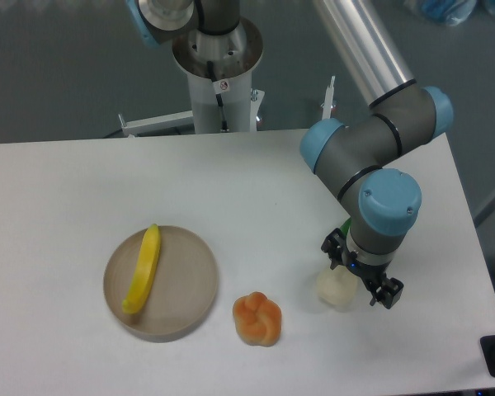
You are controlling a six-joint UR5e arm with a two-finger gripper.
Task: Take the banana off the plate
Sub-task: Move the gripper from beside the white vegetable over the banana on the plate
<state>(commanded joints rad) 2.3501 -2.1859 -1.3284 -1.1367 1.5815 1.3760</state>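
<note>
The banana (143, 270) lies on the left part of the plate (190, 280), one end reaching the far rim and the other near the front-left rim. The tool (361, 275) is well apart from it, at the right of the table (82, 190), directly over a pale, rounded object (337, 289).

Trouble could be expected on the way across: a lumpy orange fruit (257, 318) sits between tool and plate, just beside the plate's rim, and could be knocked by a low pass. The pale object could be dragged or toppled if the tool is lowered before being moved sideways. The glossy, slim banana could slip or roll if gripped off-centre, and the plate could be shifted by a descent near its rim.

The fingers appear spread above the pale object, and it is not gripped.
</note>
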